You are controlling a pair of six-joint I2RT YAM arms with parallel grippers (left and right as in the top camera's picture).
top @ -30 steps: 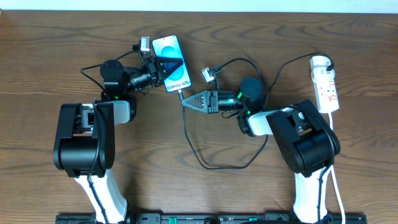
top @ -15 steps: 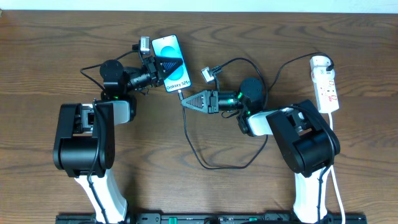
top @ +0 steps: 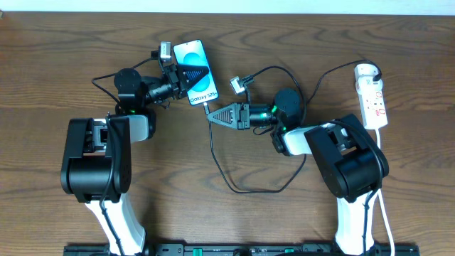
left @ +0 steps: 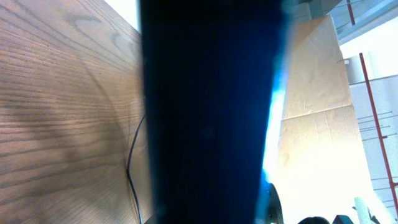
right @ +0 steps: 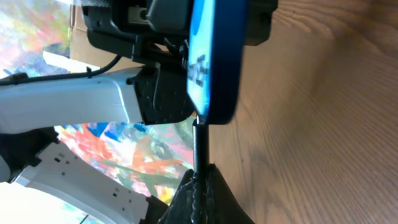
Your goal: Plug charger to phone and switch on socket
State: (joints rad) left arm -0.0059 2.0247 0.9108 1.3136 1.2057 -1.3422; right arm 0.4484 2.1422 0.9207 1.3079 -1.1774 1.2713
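Note:
The phone [top: 195,72] with its light-blue "Galaxy S25" screen is held on its edge by my left gripper [top: 179,77], which is shut on it. In the left wrist view the phone [left: 208,112] fills the middle of the frame as a dark slab. My right gripper [top: 212,116] is shut on the charger's connector end [right: 200,146], whose tip meets the phone's bottom edge [right: 214,62]. The black charger cable [top: 234,186] loops over the table to the plug [top: 375,72] in the white socket strip [top: 372,96] at the far right.
The strip's thick white cord [top: 386,206] runs down the right side past my right arm's base. A slack loop of black cable lies on the wooden table [top: 234,220] between the two arms. Cardboard boxes [left: 317,118] stand beyond the table's far edge.

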